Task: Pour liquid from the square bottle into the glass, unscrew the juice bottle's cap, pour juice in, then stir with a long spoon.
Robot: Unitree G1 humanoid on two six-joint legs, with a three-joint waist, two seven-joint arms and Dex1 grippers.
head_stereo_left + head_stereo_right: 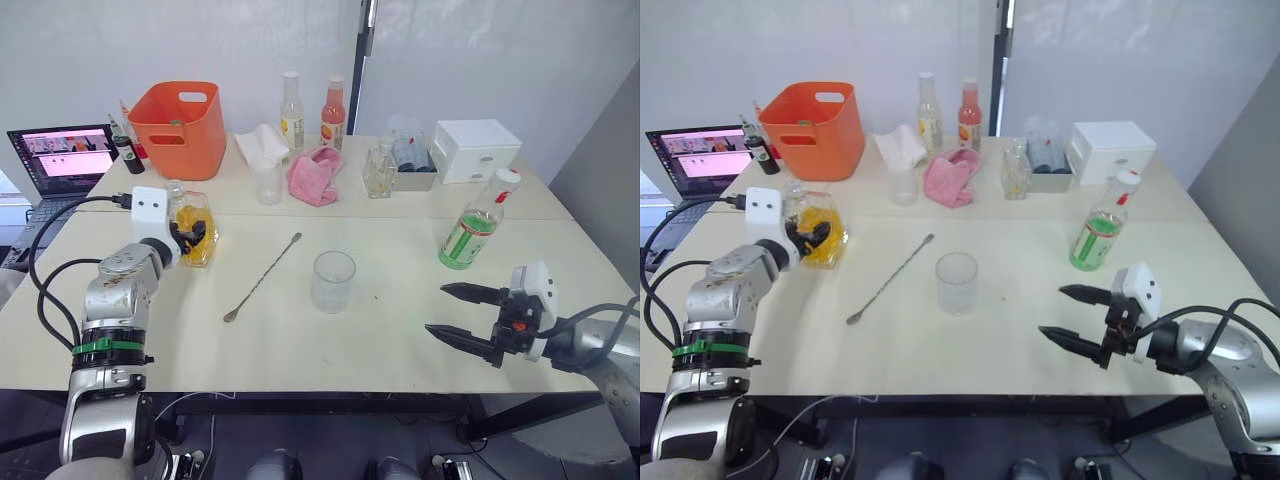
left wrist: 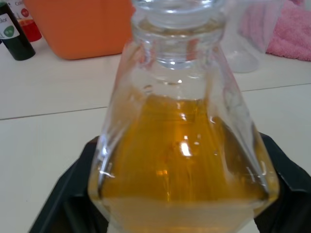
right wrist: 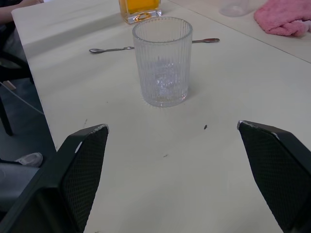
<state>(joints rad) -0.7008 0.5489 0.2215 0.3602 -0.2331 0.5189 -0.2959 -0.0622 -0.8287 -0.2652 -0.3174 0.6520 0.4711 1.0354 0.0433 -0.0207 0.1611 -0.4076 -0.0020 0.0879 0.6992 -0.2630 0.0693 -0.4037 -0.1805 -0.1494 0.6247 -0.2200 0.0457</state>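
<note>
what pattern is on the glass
Fine vertical ribbing runs all round the clear glass, with no colour of its own. The right wrist view shows it best.

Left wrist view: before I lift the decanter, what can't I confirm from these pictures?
- Square bottle: its top and base are cut off by the left wrist view's edges, but a stopper visibly sits in the neck.
- Left gripper: its fingers flank the bottle, but the glass body hides the contact.
- Juice bottle's cap: too small in the eye views to read its seal.
- Glass: looks empty; a thin residue can't be excluded.
</note>
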